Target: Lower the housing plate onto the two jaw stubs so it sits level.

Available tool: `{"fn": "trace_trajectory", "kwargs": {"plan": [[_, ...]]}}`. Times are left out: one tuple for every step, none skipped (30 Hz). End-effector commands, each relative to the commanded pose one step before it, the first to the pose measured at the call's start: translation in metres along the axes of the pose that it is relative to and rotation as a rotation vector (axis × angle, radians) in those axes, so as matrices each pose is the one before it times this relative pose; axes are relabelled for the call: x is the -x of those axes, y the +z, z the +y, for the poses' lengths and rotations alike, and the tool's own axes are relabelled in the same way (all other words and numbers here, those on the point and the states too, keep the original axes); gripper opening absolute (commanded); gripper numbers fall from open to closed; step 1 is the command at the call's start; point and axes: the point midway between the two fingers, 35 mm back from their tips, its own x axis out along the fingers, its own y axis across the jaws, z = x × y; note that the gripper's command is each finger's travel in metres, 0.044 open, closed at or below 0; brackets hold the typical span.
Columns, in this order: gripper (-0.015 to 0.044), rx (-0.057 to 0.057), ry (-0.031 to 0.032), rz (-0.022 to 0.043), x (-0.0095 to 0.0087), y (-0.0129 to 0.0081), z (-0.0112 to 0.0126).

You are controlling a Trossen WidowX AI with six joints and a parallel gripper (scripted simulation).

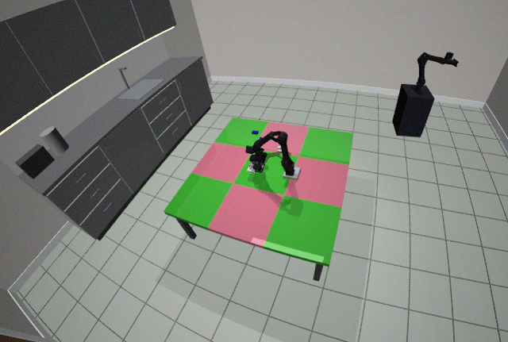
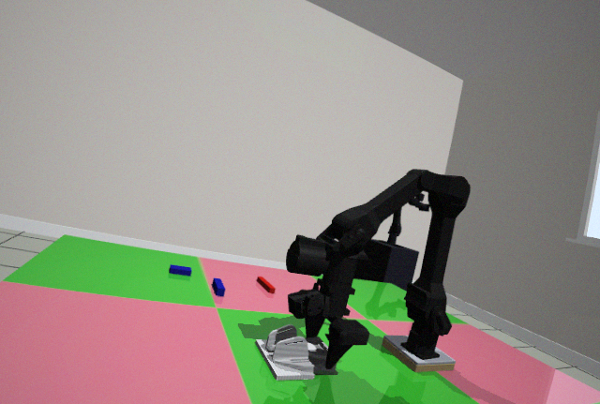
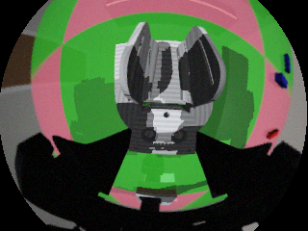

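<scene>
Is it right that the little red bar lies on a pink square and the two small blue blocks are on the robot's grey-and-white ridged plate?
Not quite: the two small blue blocks lie on the checkered tabletop, away from that plate, as the exterior view shows. The little red bar does lie on a pink square.

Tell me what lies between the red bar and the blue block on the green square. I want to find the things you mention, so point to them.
The other blue block (image 1: pixel 260 138) (image 2: pixel 218 287) (image 3: pixel 281 80), on the pink square; the exterior view shows it best.
</scene>
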Motion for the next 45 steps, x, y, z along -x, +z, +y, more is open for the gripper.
{"fn": "trace_trajectory", "kwargs": {"plan": [[0.0351,-0.0032,0.00242,-0.00069,-0.00032,0.00021,0.00035],[0.0351,0.0,0.0,0.0,0.0,0.0,0.0],[0.0377,0.0032,-0.00242,0.00069,0.00032,-0.00021,-0.00035],[0.0403,0.0,0.0,0.0,0.0,0.0,0.0],[0.043,0.0,0.0,0.0,0.0,0.0,0.0],[0.044,0.0,0.0,0.0,0.0,0.0,0.0],[0.044,0.0,0.0,0.0,0.0,0.0,0.0],[0.044,0.0,0.0,0.0,0.0,0.0,0.0],[0.044,0.0,0.0,0.0,0.0,0.0,0.0],[0.044,0.0,0.0,0.0,0.0,0.0,0.0],[0.044,0.0,0.0,0.0,0.0,0.0,0.0],[0.044,0.0,0.0,0.0,0.0,0.0,0.0],[0.044,0.0,0.0,0.0,0.0,0.0,0.0],[0.044,0.0,0.0,0.0,0.0,0.0,0.0],[0.044,0.0,0.0,0.0,0.0,0.0,0.0],[0.044,0.0,0.0,0.0,0.0,0.0,0.0],[0.044,0.0,0.0,0.0,0.0,0.0,0.0],[0.044,0.0,0.0,0.0,0.0,0.0,0.0],[0.044,0.0,0.0,0.0,0.0,0.0,0.0],[0.044,-0.0001,0.00007,-0.00006,0.00237,0.00034,-0.00002],[0.044,-0.0002,0.00015,-0.00012,0.00505,0.00063,-0.00004],[0.044,-0.0003,0.0002,-0.00015,0.00675,0.00067,-0.00004],[0.044,-0.0004,0.00026,-0.00017,0.0089,0.00057,-0.00002],[0.044,-0.0005,0.00033,-0.00017,0.0116,0.00023,0.00001],[0.044,-0.0005,0.00033,-0.00012,0.01139,-0.00033,0.00006],[0.044,-0.0005,0.00034,-0.00007,0.01159,-0.0009,0.00011],[0.044,-0.0004,0.00029,-0.00002,0.00997,-0.00122,0.00014],[0.044,-0.0003,0.00019,0.00001,0.00636,-0.00099,0.00011],[0.044,-0.0001,0.00006,0.00001,0.00217,-0.00038,0.00004],[0.044,0.0,0.0,0.0,0.0,0.0,0.0],[0.044,0.0,0.0,0.0,0.0,0.0,0.0],[0.044,0.0,0.0,0.0,0.0,0.0,0.0],[0.044,-0.003,-0.00308,-0.00816,-0.00672,0.00332,-0.00055],[0.044,0.0001,0.00008,0.00031,0.00167,-0.00129,0.00003],[0.044,0.0002,0.00023,0.00094,0.00496,-0.00395,0.00012],[0.044,0.0004,0.00039,0.00158,0.0081,-0.00683,0.00023],[0.044,0.0005,0.00052,0.00208,0.01011,-0.00923,0.00038],[0.044,0.0005,0.00054,0.00214,0.00982,-0.0098,0.00047],[0.044,0.0005,0.00055,0.00215,0.00931,-0.01016,0.00056],[0.044,0.0004,0.00044,0.0017,0.00693,-0.00819,0.0005],[0.044,0.0002,0.00027,0.00103,0.00403,-0.00504,0.00033],[0.044,0.0001,0.00009,0.00034,0.00132,-0.0017,0.00011],[0.044,0.0,0.0,0.0,0.0,0.0,0.0],[0.044,0.0,0.0,0.0,0.0,0.0,0.0],[0.044,0.0,0.0,0.0,0.0,0.0,0.0]]}}
